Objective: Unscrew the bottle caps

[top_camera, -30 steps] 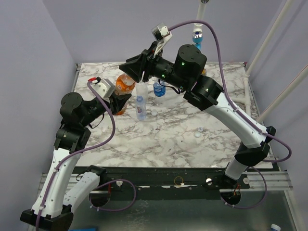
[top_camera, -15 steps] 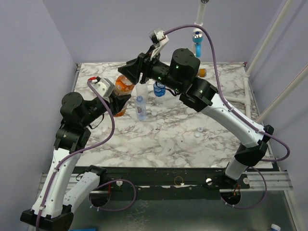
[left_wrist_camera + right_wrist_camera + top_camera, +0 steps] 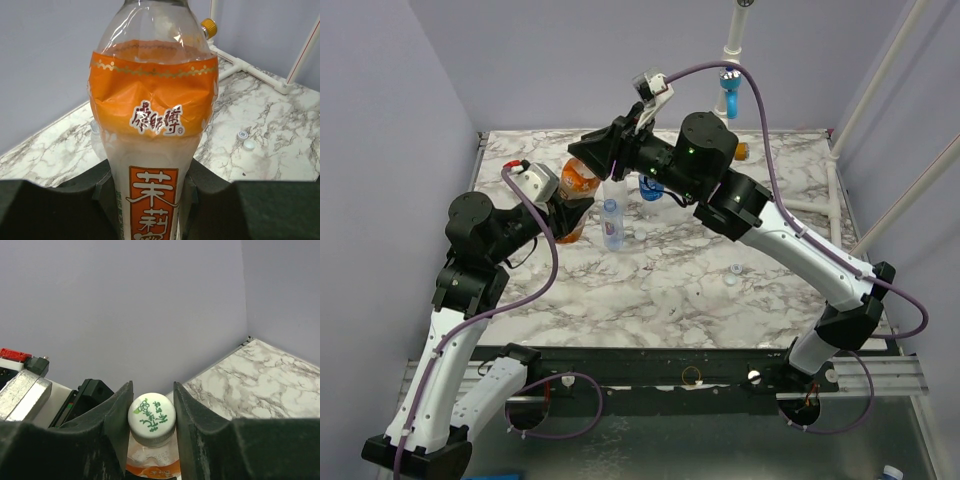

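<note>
orange bottle (image 3: 152, 100) labelled 康師傅 茉莉, clamped in left gripper (image 3: 149, 176), right gripper (image 3: 152, 402) part open around its white cap (image 3: 151, 419) with green print

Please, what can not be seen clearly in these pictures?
Top view: right gripper covers the white, green-printed round screw cap.
Left wrist view: the orange-labelled clear plastic bottle, neck cut off by upper edge.
Top view: two small white loose round caps, too small to tell their upward side.
</note>
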`<act>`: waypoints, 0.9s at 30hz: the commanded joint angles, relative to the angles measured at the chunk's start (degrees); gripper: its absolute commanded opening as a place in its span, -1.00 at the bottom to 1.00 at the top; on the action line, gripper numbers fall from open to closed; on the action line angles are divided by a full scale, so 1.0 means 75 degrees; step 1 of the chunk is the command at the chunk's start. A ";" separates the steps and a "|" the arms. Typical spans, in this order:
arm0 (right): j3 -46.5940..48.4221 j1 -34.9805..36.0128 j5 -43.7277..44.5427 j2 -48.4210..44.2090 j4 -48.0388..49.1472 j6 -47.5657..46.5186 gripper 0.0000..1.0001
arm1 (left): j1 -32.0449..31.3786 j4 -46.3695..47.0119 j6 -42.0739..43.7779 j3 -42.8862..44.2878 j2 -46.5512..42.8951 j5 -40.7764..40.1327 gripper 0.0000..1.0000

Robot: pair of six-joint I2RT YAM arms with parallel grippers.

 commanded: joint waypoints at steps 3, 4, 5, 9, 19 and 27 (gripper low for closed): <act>-0.0143 0.0010 -0.0176 -0.0445 0.0562 -0.0095 -0.09 | 0.0037 0.0192 -0.0194 0.0068 -0.0068 -0.0076 -0.74; -0.0120 0.0010 -0.0176 -0.0436 0.0549 -0.0107 -0.08 | 0.0037 0.0198 -0.0202 0.0063 -0.0065 -0.0080 -0.74; -0.0100 0.0010 -0.0190 -0.0436 0.0537 -0.0104 -0.08 | 0.0037 0.0199 -0.0193 0.0066 -0.0070 -0.0081 -0.74; -0.0030 0.0010 -0.0234 -0.0359 0.0468 -0.0098 -0.10 | 0.0036 0.0210 -0.0198 0.0068 -0.0064 -0.0069 -0.74; 0.0332 0.0010 -0.0223 -0.0064 0.0075 -0.0092 0.07 | 0.0037 0.0223 -0.0203 0.0103 -0.0069 -0.0048 -0.74; 0.0605 0.0010 -0.0334 0.0128 -0.0094 -0.0088 0.01 | 0.0037 0.0245 -0.0250 0.0150 -0.0080 -0.0011 -0.74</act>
